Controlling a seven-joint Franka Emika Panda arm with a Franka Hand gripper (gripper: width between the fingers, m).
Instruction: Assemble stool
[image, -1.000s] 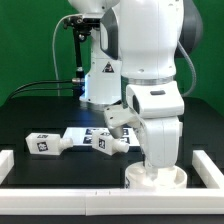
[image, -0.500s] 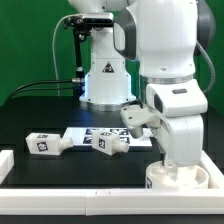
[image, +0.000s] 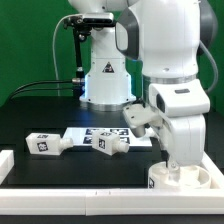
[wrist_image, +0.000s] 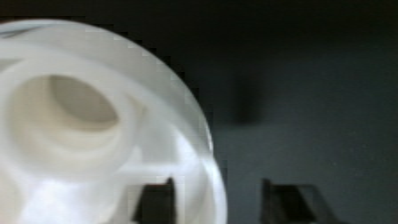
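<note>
Now, item by item.

**Change since a second ago:** the arm (image: 170, 60) stands further toward the exterior view's right, and the seat (image: 160, 178) has gone with it, from mid-front to the front right corner of the table (image: 40, 110). Over the last half second almost nothing differs. The legs and the marker board lie as before.

**Gripper** (wrist_image: 217, 200)**:** in the wrist view the fingers (wrist_image: 285, 195) stand partly apart with the seat's rim between them. A dark gap shows between the rim and one finger, so nothing is clamped. The exterior view shows the gripper fingers below the wrist.

**Seat:** white round disc with a round recess, seen close in the wrist view. It rests low under the wrist, just behind the front rail (image: 70, 190).

**Legs:** two, white, tagged, lying on the table. One leg (image: 42, 143) is toward the exterior view's left; the other leg (image: 112, 145) is near the middle, at the board's edge. Both are well apart from the seat.

**Marker board** (image: 85, 133)**:** flat between the legs.

**Obstruction:** the arm's bulk covers only the back part of the seat.
</note>
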